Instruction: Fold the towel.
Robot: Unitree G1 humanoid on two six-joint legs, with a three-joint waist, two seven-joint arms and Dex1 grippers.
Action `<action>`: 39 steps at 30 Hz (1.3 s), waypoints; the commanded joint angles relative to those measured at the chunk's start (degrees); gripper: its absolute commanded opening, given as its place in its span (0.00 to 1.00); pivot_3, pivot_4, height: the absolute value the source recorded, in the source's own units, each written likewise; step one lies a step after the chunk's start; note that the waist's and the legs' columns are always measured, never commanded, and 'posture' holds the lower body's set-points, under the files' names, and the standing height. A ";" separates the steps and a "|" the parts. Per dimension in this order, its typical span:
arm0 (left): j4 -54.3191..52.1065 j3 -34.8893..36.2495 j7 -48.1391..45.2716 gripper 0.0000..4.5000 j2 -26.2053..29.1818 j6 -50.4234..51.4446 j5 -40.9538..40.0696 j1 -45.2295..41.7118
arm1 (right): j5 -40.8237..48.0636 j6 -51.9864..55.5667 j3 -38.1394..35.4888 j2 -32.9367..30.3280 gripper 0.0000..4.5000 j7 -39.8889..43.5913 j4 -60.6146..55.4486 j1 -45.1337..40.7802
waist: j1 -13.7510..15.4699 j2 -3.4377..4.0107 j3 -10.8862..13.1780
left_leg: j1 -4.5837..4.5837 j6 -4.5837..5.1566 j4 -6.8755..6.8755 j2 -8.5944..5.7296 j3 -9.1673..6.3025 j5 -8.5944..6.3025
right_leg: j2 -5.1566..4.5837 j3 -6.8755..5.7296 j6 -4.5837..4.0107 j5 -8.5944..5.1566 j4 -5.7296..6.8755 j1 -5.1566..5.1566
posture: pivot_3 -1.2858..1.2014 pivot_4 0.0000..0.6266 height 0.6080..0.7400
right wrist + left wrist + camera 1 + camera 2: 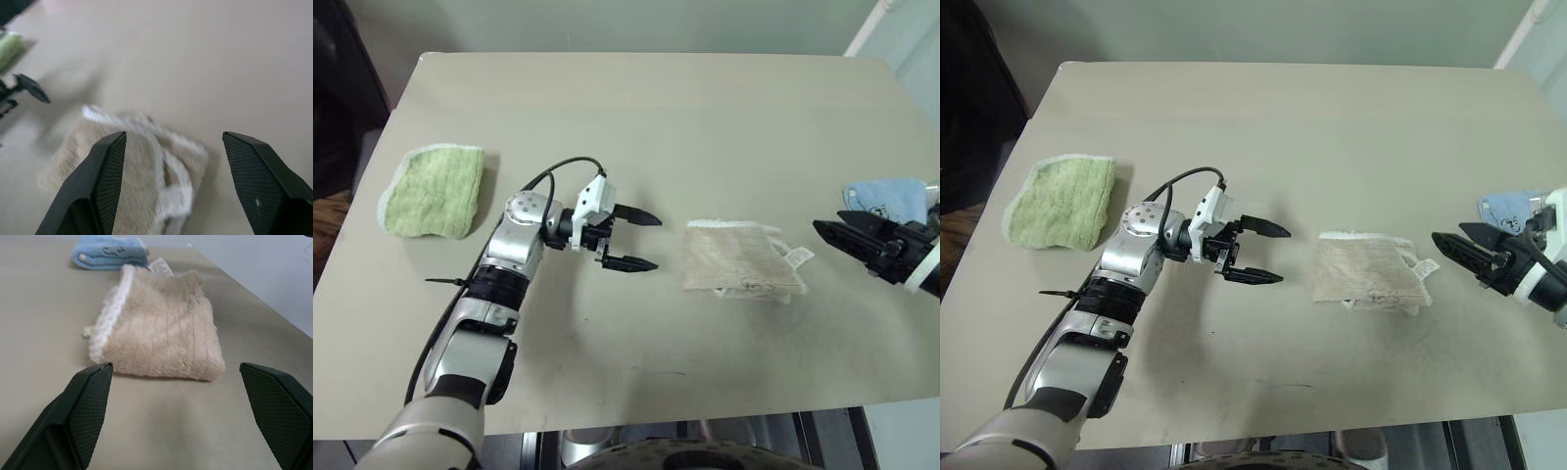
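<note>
From my station I see the towel (742, 258) lying folded into a small, thick rectangle on the beige surface (646, 117), roughly midway between the two arms and touching neither. Its white stitched edge runs along the far side, and a small white tag sticks out at the corner nearest the right arm.

The left gripper (640, 241) hovers just beside the towel's left edge, pointed across at it, jaws spread wide with nothing between them (in the left wrist view the cloth sits squarely in the gap ahead of the fingertips (90, 396), clear of both).

The right gripper (1449, 245) is near the towel's right edge, aimed back toward it. In the right wrist view its jaws stand apart and empty, with the towel below and beyond them.

A green folded towel (433, 190) rests well apart on the left side of the surface. A light-blue folded towel (889, 198) lies at the right edge, just behind the right gripper.
</note>
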 commanded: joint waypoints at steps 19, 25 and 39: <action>-12.46 3.18 5.81 0.05 -13.69 15.25 -11.78 4.38 | -12.27 -18.99 19.55 15.47 0.00 -6.30 -4.57 -1.80 | -0.14 0.01 -0.01 | 0.05 0.09 0.07 -0.01 0.06 0.18 | -0.06 -0.02 0.14 0.12 -0.06 0.11 | 0.52 0.24 1.00; -5.32 -3.08 8.79 0.01 -18.15 3.14 -1.61 4.47 | -18.55 -23.43 23.52 17.19 0.00 -6.26 -1.90 -0.65 | -0.10 0.02 -0.01 | 0.25 0.11 0.07 -0.04 0.04 0.22 | -0.11 -0.02 0.16 0.15 -0.07 0.31 | 0.52 0.24 1.00; 0.27 -9.14 8.99 0.01 -19.28 -1.15 6.59 8.35 | -40.66 -43.94 30.08 29.72 0.00 -14.25 20.52 4.66 | -0.40 0.27 -0.20 | 0.37 0.16 -0.05 -0.08 0.02 0.24 | -0.17 -0.02 0.18 0.24 -0.08 0.36 | 0.52 0.24 1.00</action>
